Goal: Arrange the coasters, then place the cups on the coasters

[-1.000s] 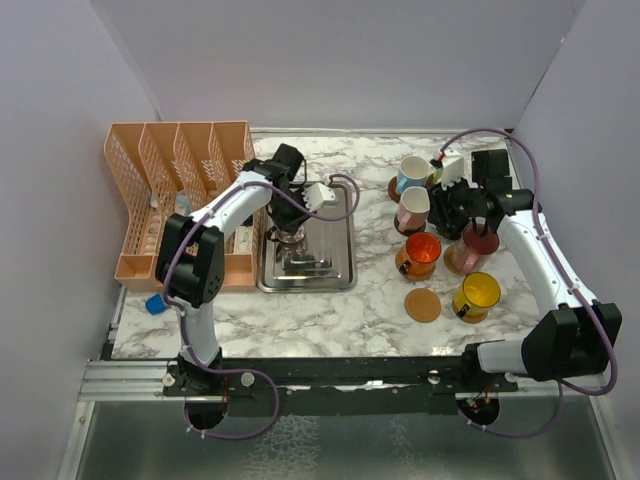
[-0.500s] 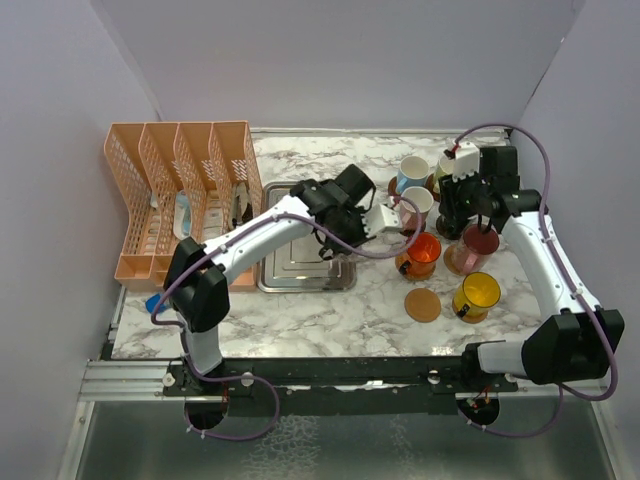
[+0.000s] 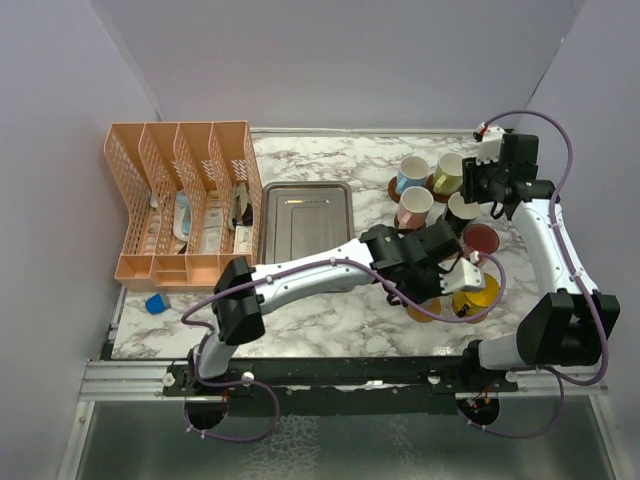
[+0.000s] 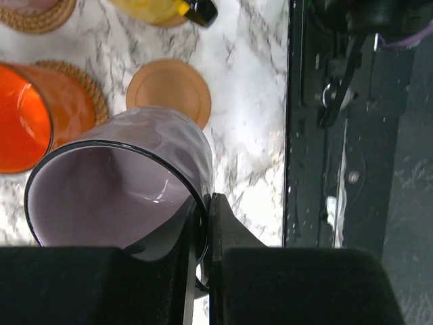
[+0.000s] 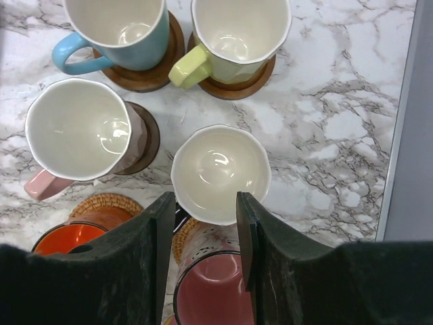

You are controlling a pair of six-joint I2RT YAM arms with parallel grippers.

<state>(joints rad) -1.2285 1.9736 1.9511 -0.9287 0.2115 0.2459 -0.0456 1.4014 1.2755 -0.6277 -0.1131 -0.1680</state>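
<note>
Clamping the left fingers [image 4: 206, 213] shut on the wall of the purple cup [image 4: 122, 183], one inside the rim, one outside. Holding that cup tilted, mouth opening back toward the wrist, long axis running away from the fingers, base end leaning toward a bare coaster [image 4: 169, 91]. Not showing whether base and disc are touching. Showing glossy lilac inside, a dark rim and faintly dappled mauve outside. Leaving that smooth, round, tan disc flat on the veined marble counter [image 4: 250, 135], just beyond the fingertips. Passing, left of the fingers, a translucent orange cup [image 4: 27, 115] standing on a woven coaster [image 4: 84, 84], and farther out a yellow cup [image 4: 159, 7].

Holding the right fingers [image 3: 494, 197] apart, grasping nothing, over a white-lined cup [image 5: 220, 172] standing upright between them, with a maroon cup [image 5: 213, 284] closer to the wrist. Facing, left of the fingertips, a pink cup [image 5: 78, 132], and beyond them a light blue cup [image 5: 118, 30] and a cream cup [image 5: 237, 30], all upright on dark wooden coasters [image 5: 169, 61], handles pointing leftward.
</note>
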